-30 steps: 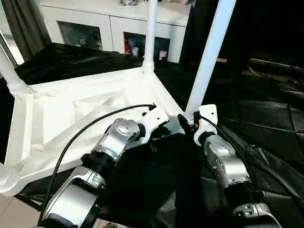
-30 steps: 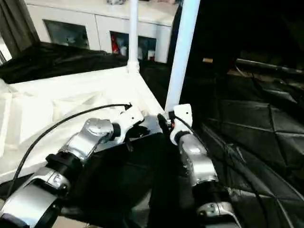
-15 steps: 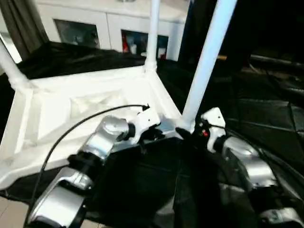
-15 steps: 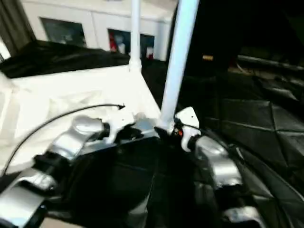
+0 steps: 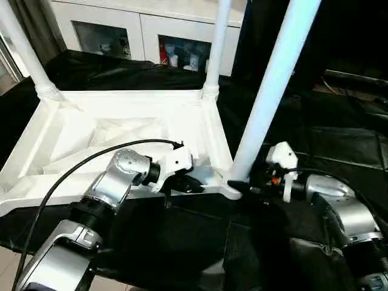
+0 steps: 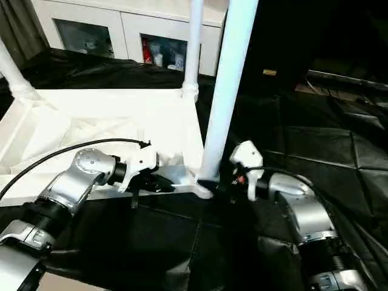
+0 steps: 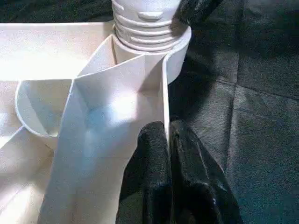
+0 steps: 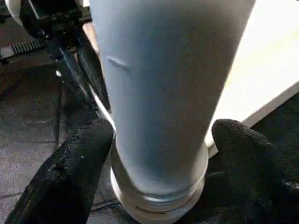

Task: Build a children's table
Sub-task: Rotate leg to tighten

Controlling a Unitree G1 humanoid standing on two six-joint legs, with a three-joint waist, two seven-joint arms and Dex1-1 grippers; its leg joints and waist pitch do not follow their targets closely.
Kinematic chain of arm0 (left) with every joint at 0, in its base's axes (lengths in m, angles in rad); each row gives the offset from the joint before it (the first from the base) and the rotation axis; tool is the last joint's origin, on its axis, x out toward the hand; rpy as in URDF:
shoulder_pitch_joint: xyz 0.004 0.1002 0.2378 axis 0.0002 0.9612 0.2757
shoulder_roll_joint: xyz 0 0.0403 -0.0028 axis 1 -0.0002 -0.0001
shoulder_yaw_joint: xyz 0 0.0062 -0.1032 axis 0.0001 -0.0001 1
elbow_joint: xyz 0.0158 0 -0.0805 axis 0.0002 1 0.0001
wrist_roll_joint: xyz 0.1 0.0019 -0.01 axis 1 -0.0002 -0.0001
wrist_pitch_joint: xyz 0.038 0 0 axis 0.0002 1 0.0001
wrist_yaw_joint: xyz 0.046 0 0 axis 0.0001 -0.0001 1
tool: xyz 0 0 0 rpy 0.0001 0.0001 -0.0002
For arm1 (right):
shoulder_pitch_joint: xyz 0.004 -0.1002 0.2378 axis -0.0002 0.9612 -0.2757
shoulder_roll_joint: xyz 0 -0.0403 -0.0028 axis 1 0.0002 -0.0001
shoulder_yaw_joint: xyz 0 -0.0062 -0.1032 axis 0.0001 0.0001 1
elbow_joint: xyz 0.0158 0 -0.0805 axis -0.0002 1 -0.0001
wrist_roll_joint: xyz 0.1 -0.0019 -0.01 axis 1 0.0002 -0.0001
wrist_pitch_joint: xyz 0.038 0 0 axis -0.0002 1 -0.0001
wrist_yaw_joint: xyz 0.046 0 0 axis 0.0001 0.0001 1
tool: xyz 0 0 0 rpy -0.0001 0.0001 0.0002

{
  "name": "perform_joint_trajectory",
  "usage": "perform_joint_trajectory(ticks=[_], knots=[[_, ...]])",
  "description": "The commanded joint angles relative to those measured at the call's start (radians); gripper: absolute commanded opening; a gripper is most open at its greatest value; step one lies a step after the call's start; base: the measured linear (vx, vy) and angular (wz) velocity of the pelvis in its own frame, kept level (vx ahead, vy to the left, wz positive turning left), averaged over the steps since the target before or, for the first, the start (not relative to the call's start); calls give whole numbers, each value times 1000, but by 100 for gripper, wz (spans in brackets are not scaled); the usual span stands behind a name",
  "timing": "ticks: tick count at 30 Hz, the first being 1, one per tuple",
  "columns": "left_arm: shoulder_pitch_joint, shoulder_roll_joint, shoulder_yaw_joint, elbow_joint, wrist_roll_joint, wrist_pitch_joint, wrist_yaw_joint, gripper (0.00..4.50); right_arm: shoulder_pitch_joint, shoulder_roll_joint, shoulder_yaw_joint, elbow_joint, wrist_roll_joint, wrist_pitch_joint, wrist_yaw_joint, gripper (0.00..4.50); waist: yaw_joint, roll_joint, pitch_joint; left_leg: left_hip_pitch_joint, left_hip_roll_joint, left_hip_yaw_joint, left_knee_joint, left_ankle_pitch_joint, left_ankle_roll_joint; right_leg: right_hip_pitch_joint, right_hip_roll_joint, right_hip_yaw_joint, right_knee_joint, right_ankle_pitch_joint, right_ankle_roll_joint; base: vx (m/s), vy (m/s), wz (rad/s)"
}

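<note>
Change since last look: your right gripper [image 8: 159, 154] has swung round the near leg [image 5: 273, 91] and now reaches in from the side at its base; the left gripper [image 7: 166, 140] stays clamped on the rim.
Tabletop: the white tabletop [image 5: 115, 130] lies upside down on the black-draped work table [image 5: 339, 139], its ribbed underside facing up.
Left gripper: closed on the tabletop's near rim, one black finger [image 7: 145, 168] on each face of the thin wall, just beside the corner socket [image 7: 149, 46].
Right gripper: you see its two fingers [image 8: 74, 172] spread either side of the near leg, just above the threaded collar; the leg sits between them, and whether the pads actually touch it you cannot tell.
Near leg: upright in the corner socket nearest the right gripper, directly ahead of it.
Other legs: one [image 5: 215, 48] stands in the far corner beyond both grippers, another [image 5: 24, 51] in the far corner well to the left of the left gripper.
Backdrop: white cabinet [image 5: 145, 27] with glass doors behind the work table.
</note>
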Motion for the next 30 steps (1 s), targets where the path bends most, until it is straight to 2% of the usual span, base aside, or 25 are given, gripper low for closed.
perform_joint_trajectory(ticks=[1, 5, 6, 9, 13, 17, 19, 20, 21, 22, 23, 24, 26, 27, 28, 30], knots=[[15, -6, -15, -16, -23, -4, -31, 0, 7, -5, 10, -20, -2, 7, 14, 366, 2, -10, -54, 5, 58, -15, -63, -91, 93, 52, -86, 48, -62, -50, -270, 0, 0, 0], [16, -5, -13, -18, -22, -4, -29, 0, 6, -1, 13, -23, 4, 15, 18, 335, 3, -10, -55, 3, 56, -15, -61, -72, 104, 54, -86, 48, -59, -17, -274, 0, 0, 0], [15, -4, -12, -17, -21, -5, -28, 0, 6, 0, 12, -23, 5, 17, 20, 310, 4, -10, -55, 3, 56, -15, -61, -72, 105, 54, -85, 48, -59, -19, -275, 0, 0, 0], [15, -4, -11, -16, -18, -6, -24, 0, 8, -3, 14, -21, 6, 20, 26, 292, 4, -9, -55, 4, 57, -15, -61, -80, 101, 53, -85, 48, -61, -35, -274, 0, 0, 0], [16, -5, -11, -19, -18, -4, -20, 0, 13, -4, 15, -23, 11, 24, 27, 274, 5, -10, -56, 4, 56, -15, -60, -73, 101, 54, -85, 48, -58, -23, -275, 0, 0, 0], [2, -28, 2, 18, 8, 13, 63, 0, 19, 36, -7, 6, -9, 37, -72, 270, 5, -14, -56, 3, 55, -14, -59, -69, 105, 54, -85, 47, -59, -26, -273, 0, 0, 0], [-5, -39, 6, 33, 18, 21, 96, 0, 16, 55, -17, 29, -22, 39, -123, 270, 3, -12, -52, 5, 55, -14, -62, -85, 94, 49, -84, 47, -64, -64, -268, 0, 0, 0], [-20, -63, 13, 66, 41, 32, 170, 0, 8, 96, -40, 84, -41, 51, -225, 269, 2, -12, -51, 6, 56, -16, -63, -111, 75, 50, -86, 47, -68, -116, -258, 0, 0, 0], [-37, -89, 16, 101, 59, 45, 237, 0, 0, 136, -58, 132, -58, 60, -324, 269, -2, -11, -46, 10, 53, -15, -65, -151, 55, 44, -86, 47, -77, -188, -246, 0, 0, 0], [-38, -91, 16, 104, 61, 47, 241, 0, -1, 139, -60, 136, -59, 60, -332, 269, -4, -9, -43, 15, 53, -17, -70, -187, 31, 41, -85, 46, -86, -266, -227, 0, 0, 0], [-38, -91, 16, 104, 61, 47, 241, 0, -1, 139, -60, 136, -59, 60, -332, 269, -4, -10, -42, 17, 54, -18, -71, -207, 22, 40, -87, 46, -90, -300, -218, 0, 0, 0], [-61, -127, 19, 144, 81, 67, 323, 0, -15, 206, -98, 181, -66, 77, -485, 269, -8, -13, -42, 17, 55, -20, -74, -223, 13, 41, -86, 47, -92, -334, -201, 0, 0, 0], [-90, -177, 26, 187, 90, 90, 408, 0, -34, 294, -146, 218, -58, 103, -658, 269, -13, -7, -42, 20, 55, -22, -78, -235, -7, 32, -85, 49, -94, -340, -192, 0, 0, 0], [-100, -198, 26, 198, 90, 97, 429, 0, -42, 324, -153, 227, -58, 108, -703, 269, -14, -8, -45, 18, 55, -26, -81, -246, -19, 35, -87, 48, -94, -343, -184, 0, 0, 0], [-116, -231, 25, 212, 92, 105, 460, 0, -55, 368, -156, 238, -63, 107, -760, 269, -17, -3, -43, 20, 53, -25, -82, -255, -29, 33, -84, 48, -98, -335, -178, 0, 0, 0], [-126, -259, 20, 219, 93, 102, 467, 0, -65, 394, -133, 236, -82, 91, -765, 269, -14, -7, -46, 21, 52, -26, -81, -265, -29, 34, -86, 50, -96, -319, -178, 0, 0, 0]])
